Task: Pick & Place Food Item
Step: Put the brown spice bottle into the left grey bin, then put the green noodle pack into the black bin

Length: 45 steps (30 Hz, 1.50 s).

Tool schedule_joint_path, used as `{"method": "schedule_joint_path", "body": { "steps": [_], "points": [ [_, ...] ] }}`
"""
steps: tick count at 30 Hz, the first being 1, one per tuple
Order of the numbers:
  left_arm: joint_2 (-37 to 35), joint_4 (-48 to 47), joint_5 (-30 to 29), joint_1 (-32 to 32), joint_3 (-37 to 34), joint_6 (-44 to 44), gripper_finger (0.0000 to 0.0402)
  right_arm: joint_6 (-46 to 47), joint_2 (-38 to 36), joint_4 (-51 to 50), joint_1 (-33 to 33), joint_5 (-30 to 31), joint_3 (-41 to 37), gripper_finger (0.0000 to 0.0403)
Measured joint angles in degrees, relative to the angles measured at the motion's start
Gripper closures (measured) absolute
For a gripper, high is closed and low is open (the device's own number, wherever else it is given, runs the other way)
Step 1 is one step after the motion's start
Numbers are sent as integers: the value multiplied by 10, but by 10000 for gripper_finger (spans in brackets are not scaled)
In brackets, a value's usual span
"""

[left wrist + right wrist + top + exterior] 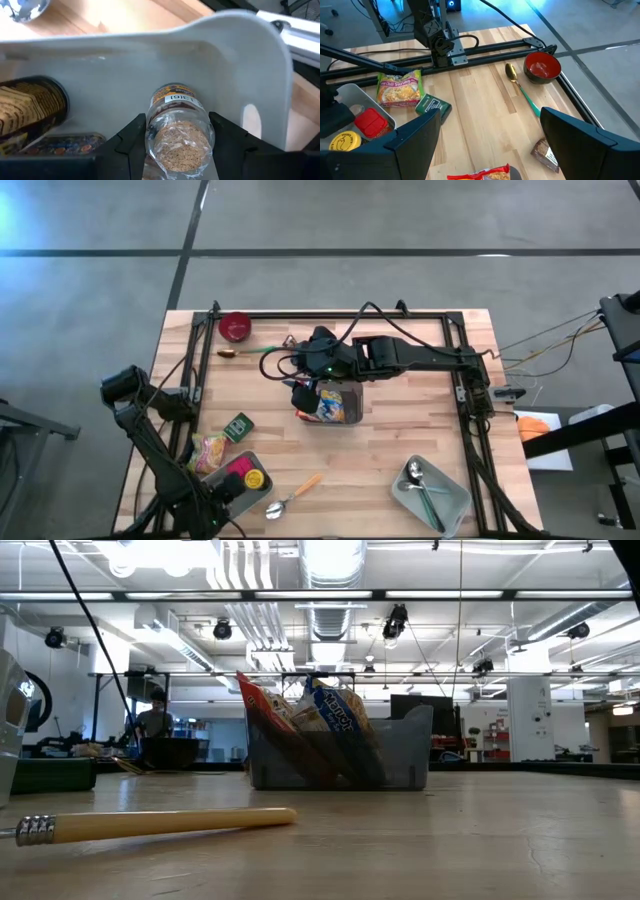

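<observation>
A clear jar (178, 107) with a brown cork and a printed label lies in the grey tray (260, 75) at the table's near left. My left gripper (179, 131) points down into that tray (262, 498) and is shut on the jar. Beside the jar are a dark can (35, 107) and a flat tin (65, 144). My right gripper (490, 115) hangs open, well above the table's middle, over a grey bin (340, 408) of snack bags (330, 730). My left gripper pinches the jar between its two fingers, one on each side of the corked top end. The fingers come from above, pointing down into the tray. I cannot tell whether the jar rests on the tray floor.
A noodle packet (210, 450) and a green box (238, 427) lie beside the left tray. A spoon with a yellow handle (296, 494) lies near the front edge, a second tray with spoons (432, 492) at the near right, and a red bowl (236, 326) and a green-handled spoon (250, 352) at the far left.
</observation>
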Motion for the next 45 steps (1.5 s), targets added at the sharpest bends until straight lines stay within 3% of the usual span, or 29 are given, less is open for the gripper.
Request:
{"method": "schedule_joint_path", "body": {
  "steps": [7,14,19,32,39,45],
  "points": [
    [0,12,-6,0,0,1,234,0,0,0,0,0,0,64],
    [0,13,-8,0,0,1,129,0,0,0,0,0,0,64],
    [-1,12,-8,0,2,1,95,0,0,0,0,0,0,64],
    [-39,-63,-3,0,54,-44,89,0,0,0,0,0,0,64],
    [-127,-62,-10,0,77,-161,89,0,0,0,0,0,0,64],
    [-231,-57,-84,0,77,-289,89,0,0,0,0,0,0,64]
  ]
}}
